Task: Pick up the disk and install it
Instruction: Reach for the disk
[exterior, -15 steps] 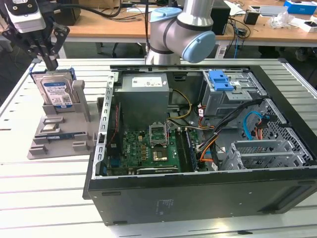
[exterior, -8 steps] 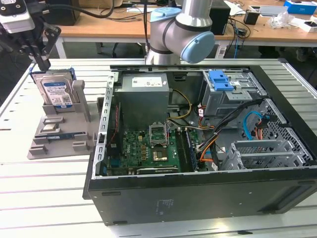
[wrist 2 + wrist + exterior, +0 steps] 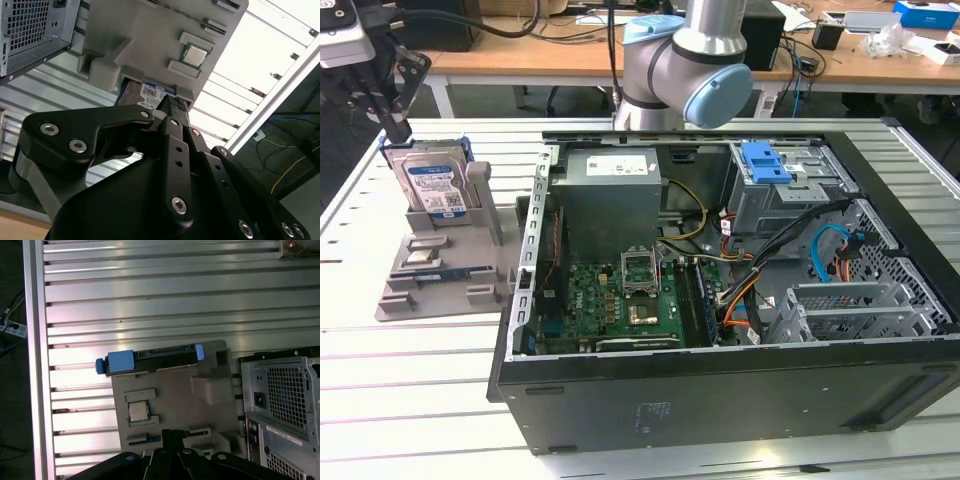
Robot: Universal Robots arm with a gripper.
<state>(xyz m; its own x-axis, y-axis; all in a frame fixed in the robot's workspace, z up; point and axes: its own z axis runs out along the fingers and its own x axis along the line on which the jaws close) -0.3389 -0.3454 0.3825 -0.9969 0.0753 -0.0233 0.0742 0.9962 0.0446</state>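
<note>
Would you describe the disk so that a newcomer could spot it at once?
Beside the open computer case, on the exterior view's left, a grey holder sits on the slatted table. The disk stands on edge in its slot; its blue-and-white label and blue side rails set it apart from the small chip lying flat.

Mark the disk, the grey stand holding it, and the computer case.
disk (image 3: 432, 185), exterior view, on its blue-and-white label.
grey stand (image 3: 460, 252), exterior view, on its flat base.
computer case (image 3: 720, 405), exterior view, on its black near wall.
</note>
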